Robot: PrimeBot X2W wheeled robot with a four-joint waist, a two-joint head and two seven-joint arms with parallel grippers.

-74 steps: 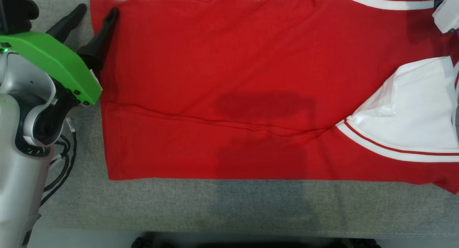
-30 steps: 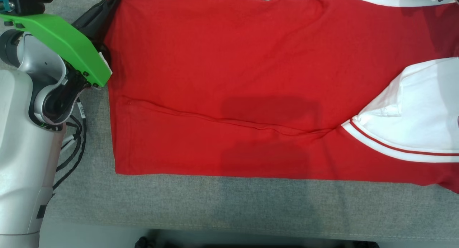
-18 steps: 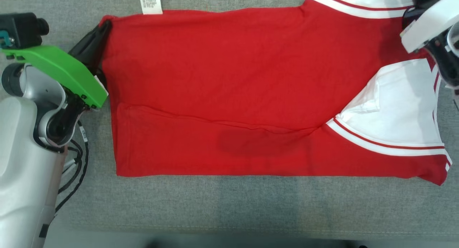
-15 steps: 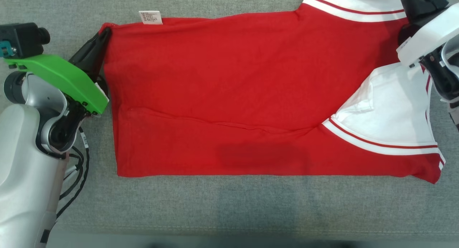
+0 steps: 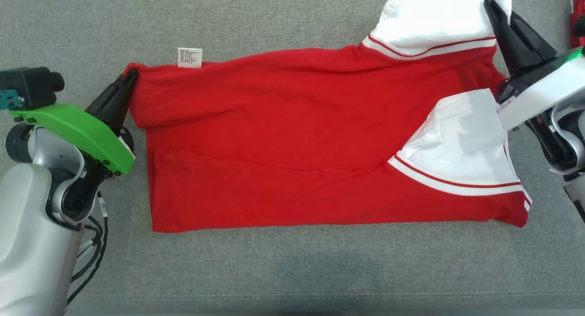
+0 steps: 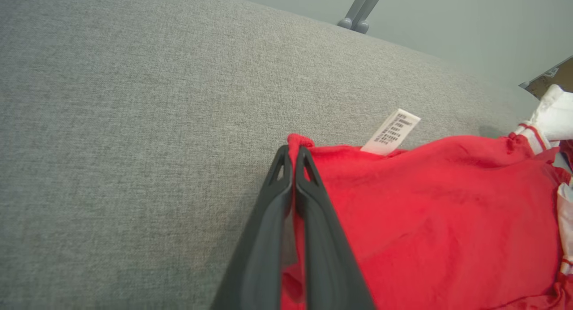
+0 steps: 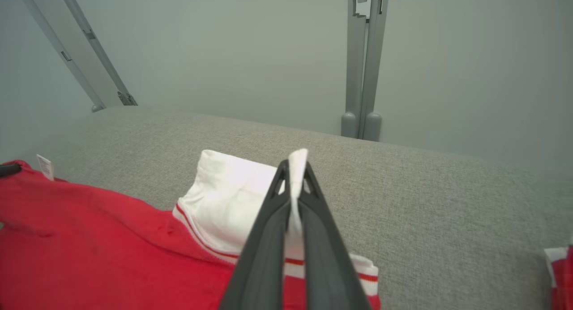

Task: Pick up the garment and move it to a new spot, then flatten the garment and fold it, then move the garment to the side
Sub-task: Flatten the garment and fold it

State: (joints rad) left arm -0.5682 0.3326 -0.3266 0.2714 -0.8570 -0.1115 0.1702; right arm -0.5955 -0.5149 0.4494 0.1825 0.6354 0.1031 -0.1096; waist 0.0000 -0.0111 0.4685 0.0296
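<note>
- The red knit short-sleeved shirt with white, red-striped sleeves lies sideways on the grey woven cushion surface. Its near part rests flat and its far edge is drawn up into ripples.
- At the shirt's far hem corner, the left gripper has its two dark fingers pressed together on a pinch of red cloth (in the left wrist view the fabric pokes out past the tips).
- At the shirt's far sleeve, the right gripper nips the white sleeve edge in the same way, with a sliver of white standing between its tips.
- Taking both far corners at once probably keeps that long edge taut, so the edge can be carried as one straight line to make a fold or shift the shirt.
- Count: one shirt, two grippers (both gripping it) and two white sleeves, the far sleeve and the near sleeve.
- There is also one small white care label on the far edge near the hem, and one separate red-and-white cloth scrap beyond the far sleeve.
</note>
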